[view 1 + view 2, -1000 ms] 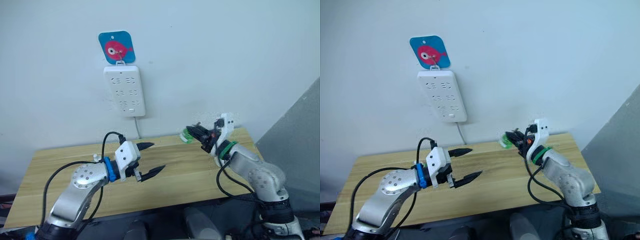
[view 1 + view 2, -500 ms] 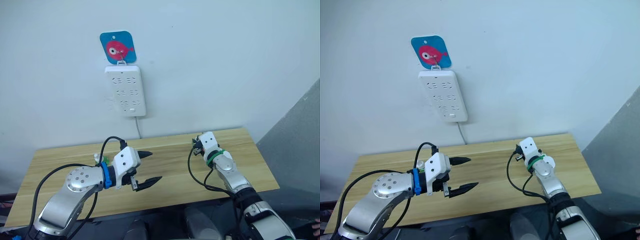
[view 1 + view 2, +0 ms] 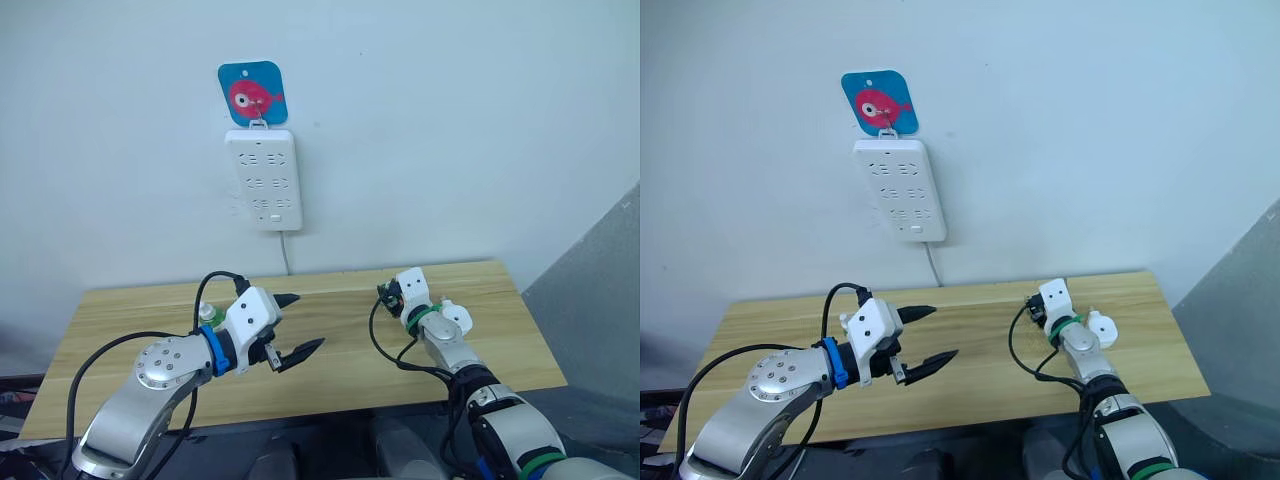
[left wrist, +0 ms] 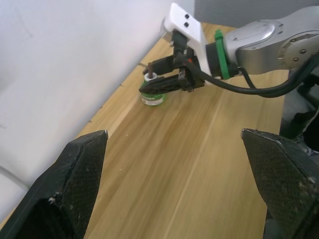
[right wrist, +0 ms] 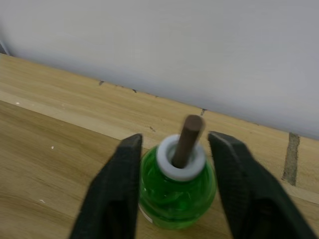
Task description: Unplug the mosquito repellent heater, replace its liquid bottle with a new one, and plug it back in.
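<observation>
The small white rounded plastic heater (image 3: 1101, 327) lies on the light wooden table (image 3: 980, 375), just beside the right arm. The right gripper (image 5: 172, 164) releases a round green liquid bottle (image 5: 177, 191) with white collar and brown wick. The left gripper (image 3: 296, 325) hovers spread wide, holding nothing.

Your green liquid bottle (image 5: 177, 196) stands upright on the wooden table (image 4: 199, 164) near the wall, with a white collar and a brown wick sticking up from its neck. It sits between the 2 black fingers of the right gripper (image 5: 174, 194). The white mosquito repellent heater (image 3: 1101, 329) lies on the table just beside the right arm.
</observation>
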Robot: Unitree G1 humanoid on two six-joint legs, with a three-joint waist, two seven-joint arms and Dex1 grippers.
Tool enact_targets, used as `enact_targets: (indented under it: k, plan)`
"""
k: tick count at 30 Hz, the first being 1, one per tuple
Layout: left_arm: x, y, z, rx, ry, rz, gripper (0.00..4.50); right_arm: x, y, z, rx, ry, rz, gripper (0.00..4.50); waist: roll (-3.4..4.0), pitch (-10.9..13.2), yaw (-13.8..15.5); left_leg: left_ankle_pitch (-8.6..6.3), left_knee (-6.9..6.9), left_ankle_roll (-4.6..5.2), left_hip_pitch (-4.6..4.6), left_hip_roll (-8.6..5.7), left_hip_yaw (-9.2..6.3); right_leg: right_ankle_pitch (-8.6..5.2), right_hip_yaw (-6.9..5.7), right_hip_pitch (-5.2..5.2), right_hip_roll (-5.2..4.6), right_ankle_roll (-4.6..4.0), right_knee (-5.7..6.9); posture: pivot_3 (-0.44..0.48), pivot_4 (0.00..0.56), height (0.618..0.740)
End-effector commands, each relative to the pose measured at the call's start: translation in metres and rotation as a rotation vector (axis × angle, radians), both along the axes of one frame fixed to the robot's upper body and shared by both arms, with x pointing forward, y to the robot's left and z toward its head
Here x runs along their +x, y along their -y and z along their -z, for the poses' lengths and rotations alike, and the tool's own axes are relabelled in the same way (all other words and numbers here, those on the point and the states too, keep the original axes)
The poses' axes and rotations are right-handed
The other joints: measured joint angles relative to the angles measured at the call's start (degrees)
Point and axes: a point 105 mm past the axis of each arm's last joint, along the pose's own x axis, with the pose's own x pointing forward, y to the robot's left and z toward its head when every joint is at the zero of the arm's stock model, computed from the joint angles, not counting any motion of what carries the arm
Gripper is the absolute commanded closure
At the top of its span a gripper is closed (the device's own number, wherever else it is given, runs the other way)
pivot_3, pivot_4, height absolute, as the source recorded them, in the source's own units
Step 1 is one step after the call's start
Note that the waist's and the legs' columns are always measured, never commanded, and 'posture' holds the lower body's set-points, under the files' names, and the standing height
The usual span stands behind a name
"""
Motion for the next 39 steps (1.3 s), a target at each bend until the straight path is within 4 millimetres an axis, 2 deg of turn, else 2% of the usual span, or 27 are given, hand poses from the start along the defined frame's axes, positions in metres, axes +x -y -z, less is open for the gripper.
enact_targets:
  k: [1,3,10,11,12,13,14,17,20,22,24,27,32,34,39]
  plan:
    - [0.007,-0.007,-0.012,-0.015,0.062,-0.057,0.00,0.006,-0.002,-0.017,0.020,0.071,-0.008,0.78,0.00,0.00,0.07,0.00,0.00,0.00,0.00,0.00,0.00,0.00,0.00,0.01,0.00,0.00,0.00,-0.037,0.100,0.740]
    - [0.009,-0.009,-0.012,-0.019,0.063,-0.075,0.00,0.006,-0.002,-0.019,0.031,0.081,-0.005,0.10,0.00,0.00,0.08,0.00,0.00,0.00,0.00,0.00,0.00,0.00,0.00,0.00,0.00,0.00,0.01,-0.037,0.100,0.740]
    - [0.009,-0.010,-0.012,-0.021,0.063,-0.080,0.00,0.006,-0.002,-0.020,0.035,0.083,-0.005,0.04,0.00,0.00,0.13,0.00,0.00,0.00,0.00,0.00,-0.01,0.00,-0.01,0.01,0.00,-0.01,0.00,-0.037,0.100,0.740]
    - [0.005,-0.027,-0.008,-0.021,0.073,-0.156,0.00,-0.008,-0.001,-0.052,0.033,0.209,-0.121,0.04,0.01,0.00,0.17,0.00,0.00,0.00,0.00,0.00,-0.01,0.00,-0.01,0.01,0.00,-0.01,0.01,-0.041,0.131,0.740]
    - [-0.001,-0.043,-0.003,-0.006,0.081,-0.224,0.00,-0.029,-0.007,-0.080,0.022,0.302,-0.252,0.04,0.19,0.21,0.40,0.00,-0.01,0.00,-0.03,0.00,-0.01,0.00,-0.02,-0.02,0.00,-0.01,0.00,-0.049,0.135,0.740]
    - [-0.005,-0.053,0.000,0.008,0.088,-0.269,0.00,-0.051,-0.015,-0.098,0.014,0.352,-0.353,0.04,0.29,0.21,0.53,-0.02,-0.03,-0.01,-0.16,0.01,-0.03,-0.02,0.01,-0.13,-0.07,-0.01,-0.03,-0.049,0.135,0.740]
    - [-0.008,-0.060,0.002,0.017,0.093,-0.293,0.00,-0.065,-0.020,-0.109,0.009,0.370,-0.412,0.04,0.35,0.24,0.59,-0.10,-0.08,0.05,-0.15,-0.01,-0.04,-0.04,0.00,-0.11,-0.14,0.01,-0.04,-0.049,0.135,0.740]
    - [-0.020,-0.097,0.012,-0.009,0.062,-0.490,0.00,-0.094,-0.027,-0.128,-0.050,0.314,-0.597,0.04,0.06,0.54,0.50,-0.22,-0.08,0.09,-0.13,0.00,-0.04,-0.18,-0.06,-0.10,-0.28,-0.03,-0.04,-0.054,0.152,0.740]
    - [-0.031,-0.118,0.018,-0.020,0.055,-0.562,0.00,-0.099,-0.026,-0.142,-0.065,0.264,-0.656,0.04,-0.23,0.77,0.88,-0.21,-0.04,0.09,0.17,0.07,-0.09,-0.40,-0.10,0.18,-0.26,0.06,-0.04,-0.048,0.159,0.740]
    - [-0.035,-0.130,0.024,-0.008,0.049,-0.592,0.00,-0.104,-0.027,-0.147,-0.071,0.234,-0.696,0.04,-0.42,1.16,1.47,-0.19,-0.03,0.10,0.70,0.03,-0.01,-0.73,-0.02,0.61,-0.21,-0.50,-0.05,-0.044,0.163,0.740]
    - [-0.042,-0.142,0.033,-0.013,0.008,-0.622,0.00,-0.113,-0.029,-0.145,-0.092,0.180,-0.761,0.04,-0.67,1.52,2.09,-0.18,0.02,0.09,0.87,0.03,0.07,-0.78,0.07,0.74,-0.22,-0.55,-0.07,-0.044,0.166,0.740]
    - [-0.046,-0.150,0.043,-0.009,-0.023,-0.640,0.00,-0.123,-0.029,-0.138,-0.144,0.121,-0.820,0.04,-0.84,1.75,2.89,-0.18,0.01,0.07,0.67,0.00,0.21,-0.80,0.07,0.55,-0.33,-0.50,-0.15,-0.045,0.176,0.740]
    - [-0.049,-0.159,0.061,-0.017,-0.095,-0.665,0.00,-0.123,-0.028,-0.129,-0.211,0.080,-0.804,0.04,-0.77,1.86,3.47,-0.24,-0.06,0.01,0.00,-0.02,0.16,-0.45,-0.13,0.03,-0.42,0.12,-0.27,-0.053,0.189,0.740]
    - [-0.046,-0.162,0.067,-0.016,-0.107,-0.680,0.00,-0.124,-0.030,-0.132,-0.200,0.074,-0.793,0.04,-0.70,2.04,3.45,-0.24,-0.07,0.01,-0.12,-0.02,0.10,-0.44,-0.20,-0.07,-0.41,0.12,-0.26,-0.060,0.194,0.740]
    - [-0.029,-0.173,0.077,-0.013,-0.119,-0.729,0.00,-0.145,-0.034,-0.132,-0.214,0.011,-0.881,0.04,-0.65,2.67,3.46,-0.24,-0.07,0.02,-0.12,-0.03,0.03,-0.45,-0.26,-0.05,-0.41,0.13,-0.25,-0.082,0.199,0.740]
